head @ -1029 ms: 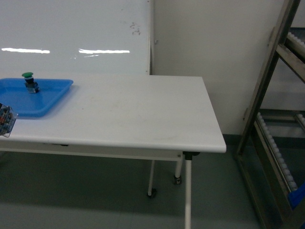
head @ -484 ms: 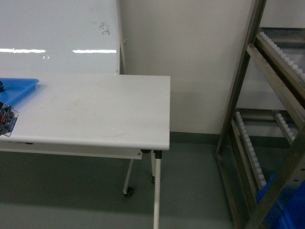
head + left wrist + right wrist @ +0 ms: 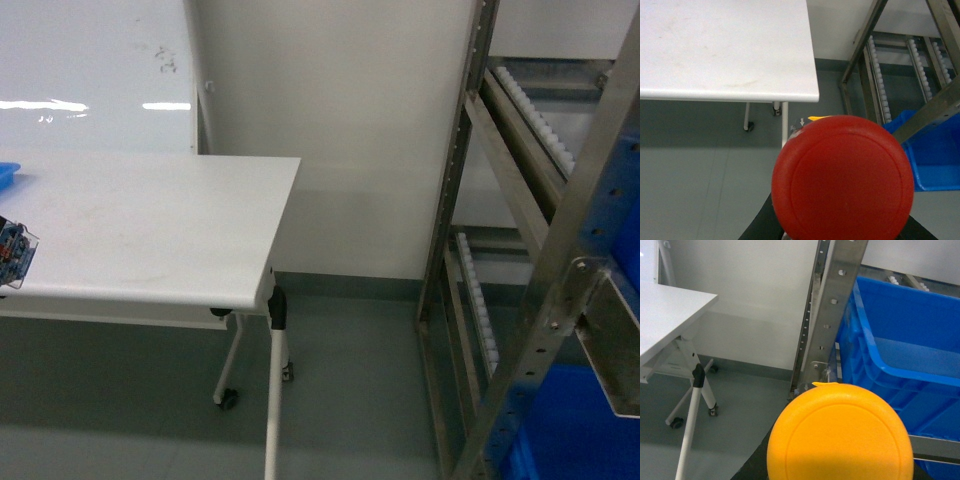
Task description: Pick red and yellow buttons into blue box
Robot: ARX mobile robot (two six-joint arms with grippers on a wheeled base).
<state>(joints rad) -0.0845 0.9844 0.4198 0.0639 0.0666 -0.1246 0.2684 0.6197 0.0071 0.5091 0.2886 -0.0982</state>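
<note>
The red button's cap [image 3: 842, 180] fills the bottom of the left wrist view, and my left gripper [image 3: 840, 236] is shut on the body behind it. Dark fingers [image 3: 762, 229] show at either side of the cap. Its clear contact block [image 3: 10, 255] peeks in at the head view's left edge. In the right wrist view the yellow button's cap [image 3: 840, 437] sits just as close, with my right gripper [image 3: 840, 476] shut on it. The blue box [image 3: 910, 340] sits in the metal rack right behind the yellow cap. It also appears as the blue box [image 3: 935, 160] and the blue box [image 3: 570, 425].
A white table [image 3: 150, 230] on castor legs stands at left, with a corner of a shallow blue tray [image 3: 6, 170] at the edge. A metal roller rack [image 3: 470, 230] with slanted posts rises at right. Grey floor lies between them.
The head view has swung to the right. The table, blue tray and green button slid left, the button going out of sight. The rack and blue box came further into view at right.
</note>
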